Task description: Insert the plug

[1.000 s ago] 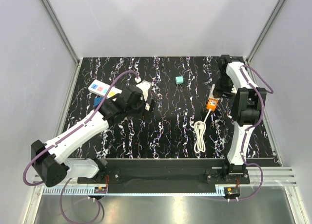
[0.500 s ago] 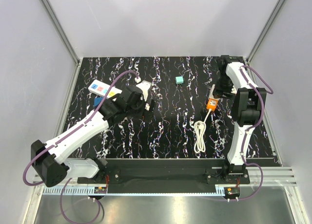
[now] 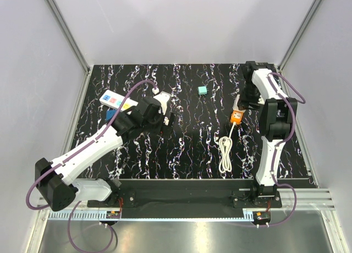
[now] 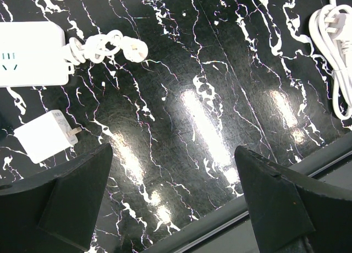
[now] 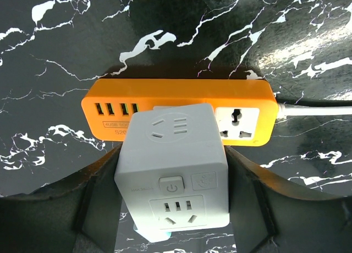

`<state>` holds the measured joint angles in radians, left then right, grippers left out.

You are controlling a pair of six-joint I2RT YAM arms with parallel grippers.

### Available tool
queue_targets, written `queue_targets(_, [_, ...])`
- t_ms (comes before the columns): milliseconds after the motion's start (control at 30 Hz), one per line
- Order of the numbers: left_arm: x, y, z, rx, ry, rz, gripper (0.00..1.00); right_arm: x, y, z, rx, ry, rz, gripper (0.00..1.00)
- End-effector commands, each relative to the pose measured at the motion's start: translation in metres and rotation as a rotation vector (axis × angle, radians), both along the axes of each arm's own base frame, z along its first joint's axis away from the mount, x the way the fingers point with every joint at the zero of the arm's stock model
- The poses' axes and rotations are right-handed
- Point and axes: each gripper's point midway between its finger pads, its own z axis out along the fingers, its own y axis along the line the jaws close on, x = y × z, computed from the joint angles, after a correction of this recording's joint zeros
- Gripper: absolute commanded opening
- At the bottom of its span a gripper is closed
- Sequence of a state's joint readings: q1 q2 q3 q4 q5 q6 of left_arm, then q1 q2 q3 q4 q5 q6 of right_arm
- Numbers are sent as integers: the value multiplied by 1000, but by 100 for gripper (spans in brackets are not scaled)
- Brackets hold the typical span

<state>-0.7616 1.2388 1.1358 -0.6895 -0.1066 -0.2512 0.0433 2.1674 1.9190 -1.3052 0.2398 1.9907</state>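
In the right wrist view my right gripper is shut on the plug, a white cube with a power button and sockets on its faces. One black finger presses on each side. The cube sits over the middle of the orange power strip, hiding the socket under it, so I cannot tell whether its pins are in. The overhead view shows the right gripper above the orange power strip at the right of the table. My left gripper hangs open and empty left of centre, its fingers wide apart.
A tiny teal cube lies at the back centre. A white strip with coloured buttons lies at the left. A coiled white cable runs from the orange strip. A small white charger and a white socket block lie near the left gripper.
The right gripper with the plug has shifted slightly to the left, and the orange strip has moved a little with it. The left arm has stayed still.
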Motion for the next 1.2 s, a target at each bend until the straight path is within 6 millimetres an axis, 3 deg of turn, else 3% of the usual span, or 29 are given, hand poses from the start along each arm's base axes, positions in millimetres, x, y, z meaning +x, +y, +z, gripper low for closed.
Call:
queue_targets(0, [2,-3,10,-31,-34,-11,99,-78,9,-32,-61,308,-527,0])
queue_targets(233, [1,-4,8,-32,-22,-19,99,-86,13,-50,-86,360,-541,0])
queue_targets(600, [2,-2,8,-25,-31,-7,99,-74,19,-56,-96,340,-535,0])
queue_targets(867, [1,-5,5,-28,-12,-19,99,-70,13,-59,-130,330,-500,0])
queue_targets(1167, [-1,-7,8,-45,-12,-26,99,-37,-16,-28,-270,201,-285,3])
